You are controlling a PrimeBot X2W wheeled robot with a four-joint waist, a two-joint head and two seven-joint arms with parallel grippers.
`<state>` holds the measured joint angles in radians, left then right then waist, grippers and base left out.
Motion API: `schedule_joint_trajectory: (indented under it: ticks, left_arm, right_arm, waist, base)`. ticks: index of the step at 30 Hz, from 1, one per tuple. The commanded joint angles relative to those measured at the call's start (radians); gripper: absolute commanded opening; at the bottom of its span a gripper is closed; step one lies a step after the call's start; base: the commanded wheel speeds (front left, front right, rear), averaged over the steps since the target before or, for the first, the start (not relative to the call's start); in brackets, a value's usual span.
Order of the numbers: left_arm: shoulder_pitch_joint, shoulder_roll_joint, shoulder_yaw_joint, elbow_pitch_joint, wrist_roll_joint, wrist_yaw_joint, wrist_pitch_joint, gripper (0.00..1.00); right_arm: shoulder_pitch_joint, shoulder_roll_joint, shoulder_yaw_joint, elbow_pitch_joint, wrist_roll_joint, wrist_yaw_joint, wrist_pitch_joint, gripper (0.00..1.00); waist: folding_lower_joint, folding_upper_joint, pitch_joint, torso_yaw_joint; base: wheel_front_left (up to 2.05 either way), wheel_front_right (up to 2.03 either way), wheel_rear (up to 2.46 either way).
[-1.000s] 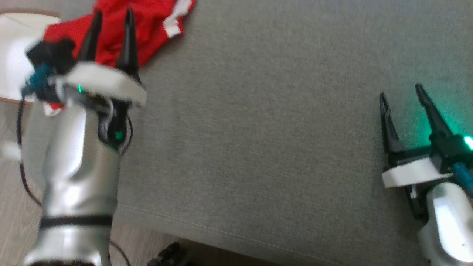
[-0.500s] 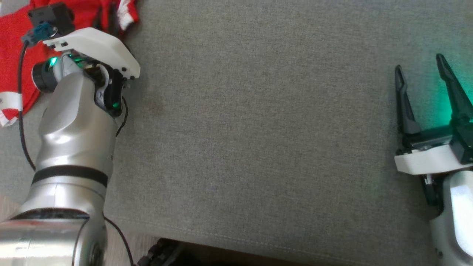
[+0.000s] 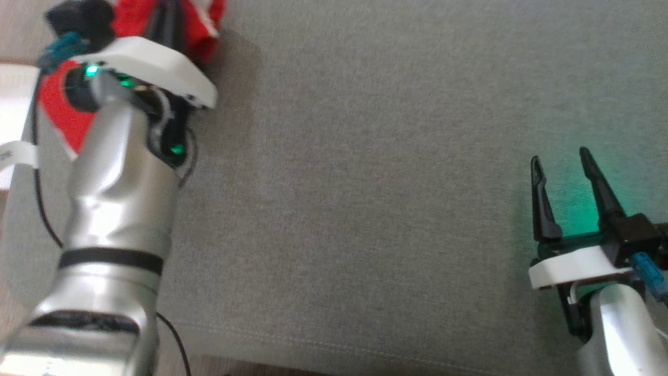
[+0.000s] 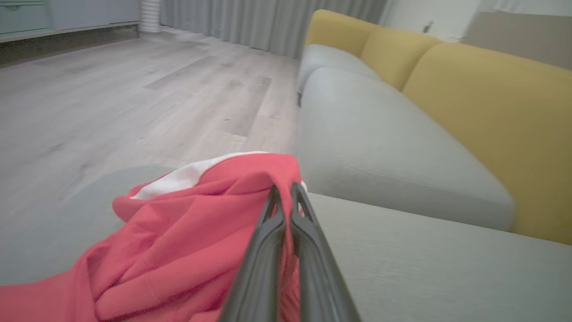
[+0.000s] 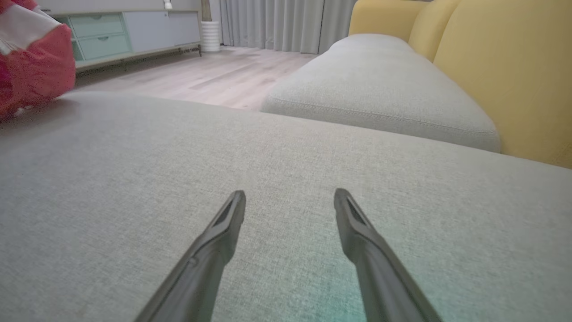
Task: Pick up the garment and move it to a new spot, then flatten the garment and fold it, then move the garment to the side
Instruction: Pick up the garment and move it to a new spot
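Three views, one grey cushion [image 3: 365,183]
I look steeply down on it from the head; both wrist cameras skim low along it toward the sofa back [image 5: 505,67]. All three catch the red garment [image 3: 55,117], eleven o'clock overhead.

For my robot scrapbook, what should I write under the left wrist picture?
The left gripper pinches a fold of the red garment over the grey cushion.

Pale wood floor [image 4: 111,98], grey curtains [image 5: 277,22], a low sideboard [image 5: 134,31], and a grey-cushioned sofa [image 4: 380,134] with mustard-yellow backrests [image 4: 491,98].
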<state>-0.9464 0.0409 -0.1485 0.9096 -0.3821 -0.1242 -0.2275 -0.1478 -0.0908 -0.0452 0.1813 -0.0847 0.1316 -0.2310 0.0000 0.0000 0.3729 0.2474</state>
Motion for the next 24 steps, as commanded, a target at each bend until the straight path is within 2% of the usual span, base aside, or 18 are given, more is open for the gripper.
schedule_joint_trajectory:
  ticks: [1,5,8,11,15,19,20,24]
  left_arm:
    - [0.023,0.023,-0.038,-0.107,-0.036,-0.006,0.035,0.0]
    - [0.13,0.034,-0.172,-0.394,-0.162,-0.006,0.176,0.0]
    - [0.226,0.059,-0.231,-0.64,-0.268,-0.006,0.304,0.0]
    - [0.333,0.058,-0.27,-0.863,-0.377,-0.005,0.433,0.0]
    - [0.449,0.04,-0.343,-1.103,-0.516,0.033,0.584,0.0]
    - [0.516,0.024,-0.384,-1.248,-0.671,0.085,0.666,0.0]
    - [0.516,0.024,-0.384,-1.248,-0.671,0.085,0.666,0.0]
    - [0.518,0.02,-0.34,-1.254,-0.743,0.152,0.686,0.0]
  right_arm:
    - [0.012,0.015,0.017,-0.01,0.012,-0.001,-0.018,1.0]
    - [0.026,0.032,0.011,0.026,0.027,-0.001,-0.027,1.0]
    - [0.032,0.037,0.013,0.044,0.04,-0.001,-0.03,1.0]
    - [0.033,0.04,0.022,0.04,0.065,-0.001,-0.03,1.0]
    - [0.038,0.04,0.035,0.031,0.113,-0.001,-0.031,1.0]
    - [0.042,0.04,0.038,0.026,0.143,-0.001,-0.031,1.0]
    - [0.042,0.04,0.038,0.026,0.143,-0.001,-0.031,1.0]
    - [0.048,0.04,0.039,0.028,0.161,-0.001,-0.031,1.0]
  waist:
    - [0.0,0.0,-0.055,-0.029]
    - [0.0,0.0,-0.108,-0.065]
    - [0.0,0.0,-0.137,-0.105]
    - [0.0,0.0,-0.157,-0.158]
    - [0.0,0.0,-0.166,-0.233]
    - [0.0,0.0,-0.169,-0.307]
    - [0.0,0.0,-0.169,-0.307]
    - [0.0,0.0,-0.167,-0.368]
  base:
    - [0.0,0.0,0.0]
    - [0.0,0.0,0.0]
    - [0.0,0.0,0.0]
    - [0.0,0.0,0.0]
    - [0.0,0.0,0.0]
    - [0.0,0.0,0.0]
    - [0.0,0.0,0.0]
    - [0.0,0.0,0.0]
